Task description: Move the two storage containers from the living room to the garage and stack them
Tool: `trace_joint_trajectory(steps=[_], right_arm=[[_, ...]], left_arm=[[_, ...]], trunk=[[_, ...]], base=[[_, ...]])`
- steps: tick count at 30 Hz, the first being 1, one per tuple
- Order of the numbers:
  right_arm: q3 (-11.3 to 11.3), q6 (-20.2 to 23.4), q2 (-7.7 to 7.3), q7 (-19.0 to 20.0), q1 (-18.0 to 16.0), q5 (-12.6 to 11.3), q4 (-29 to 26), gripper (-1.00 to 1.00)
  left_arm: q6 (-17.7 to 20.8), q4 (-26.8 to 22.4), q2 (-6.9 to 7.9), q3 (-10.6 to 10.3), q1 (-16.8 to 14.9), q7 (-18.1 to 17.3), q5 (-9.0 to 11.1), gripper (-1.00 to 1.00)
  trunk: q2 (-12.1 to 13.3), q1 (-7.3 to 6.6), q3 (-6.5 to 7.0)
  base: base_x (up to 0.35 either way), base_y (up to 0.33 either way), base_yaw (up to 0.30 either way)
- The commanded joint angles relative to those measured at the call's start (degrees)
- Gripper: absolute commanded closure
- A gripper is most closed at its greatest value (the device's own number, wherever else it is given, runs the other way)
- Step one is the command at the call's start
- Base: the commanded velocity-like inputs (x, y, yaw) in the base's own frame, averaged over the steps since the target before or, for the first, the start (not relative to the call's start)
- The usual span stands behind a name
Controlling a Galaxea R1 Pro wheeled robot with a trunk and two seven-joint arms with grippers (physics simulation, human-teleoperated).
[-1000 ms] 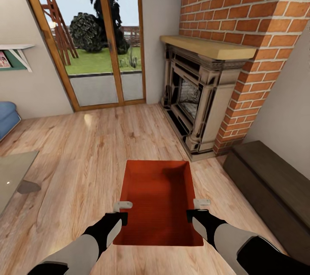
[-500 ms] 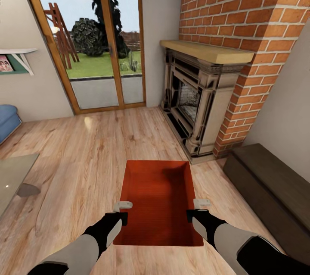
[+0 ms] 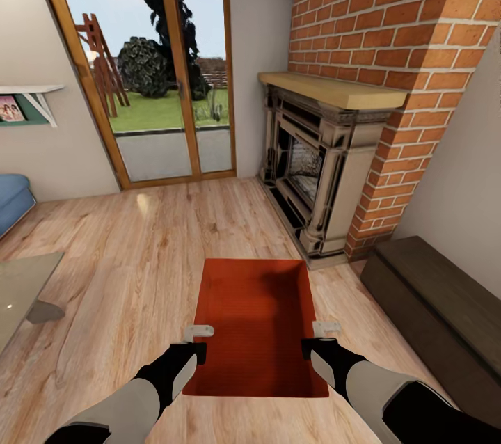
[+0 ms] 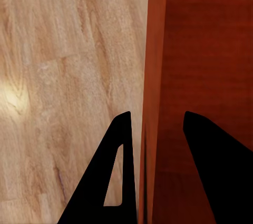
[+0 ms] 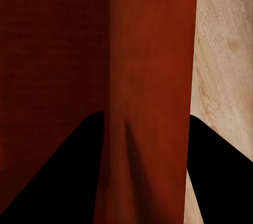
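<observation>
jaws: left gripper and right gripper each pinch a storage container wall | over wood floor

I hold an orange-red storage container above the light wood plank floor, my left gripper clamped on its left wall and my right gripper on its right. Ahead stand glass doors, a red brick fireplace and a low dark-brown cabinet.
</observation>
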Motion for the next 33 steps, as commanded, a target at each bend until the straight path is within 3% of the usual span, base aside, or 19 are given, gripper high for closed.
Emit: trace_joint_trajectory(steps=[1,33], right_arm=[[4.3,-3.1,0.51,-2.6,0.0,0.7,-0.1,1.00],[4.3,-3.1,0.50,-2.6,0.0,0.7,-0.1,1.00]], left_arm=[[0.5,0.1,-0.22,0.5,0.0,0.3,-0.4,1.00],[0.5,0.1,-0.22,0.5,0.0,0.3,-0.4,1.00]], trunk=[[-0.1,0.03,-0.02],[-0.1,0.03,2.86]], base=[[0.000,0.000,0.000],[0.000,0.000,0.000]])
